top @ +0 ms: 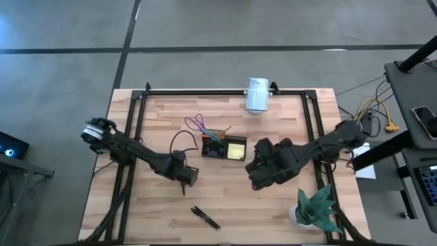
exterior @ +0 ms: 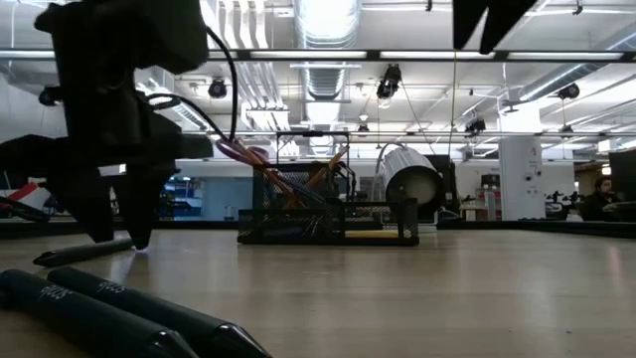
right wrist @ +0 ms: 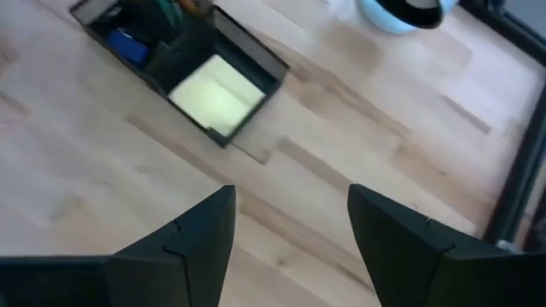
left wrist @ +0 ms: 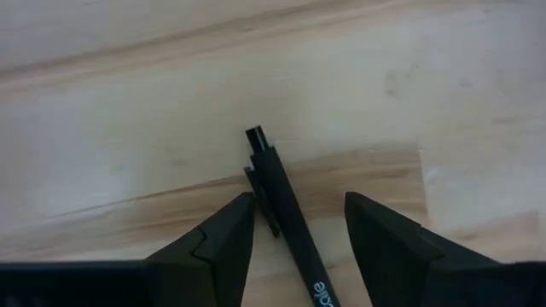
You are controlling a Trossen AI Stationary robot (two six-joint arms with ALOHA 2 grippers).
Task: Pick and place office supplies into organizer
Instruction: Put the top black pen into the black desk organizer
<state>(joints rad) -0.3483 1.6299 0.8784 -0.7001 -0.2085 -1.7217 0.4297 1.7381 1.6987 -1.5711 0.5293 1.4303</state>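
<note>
My left gripper (top: 185, 179) is open and points down at the table, near of the organizer. A black pen (left wrist: 281, 205) lies flat on the wood between its two fingers (left wrist: 223, 243), and no contact shows. In the low view the gripper (exterior: 114, 224) stands over the pen (exterior: 84, 251). The black organizer (top: 222, 146) holds a yellow sticky-note pad (top: 237, 149), with purple-handled scissors (top: 197, 124) and pencils sticking out. My right gripper (top: 261, 171) is open and hovers right of the organizer (right wrist: 183, 60), holding nothing.
Two black markers (top: 205, 216) lie near the table's near edge, close to the low camera (exterior: 99, 308). A white cylinder (top: 257, 94) lies at the far edge. A green spiky plant (top: 315, 208) stands at the near right corner. Black frame rails (top: 133, 123) run along both sides.
</note>
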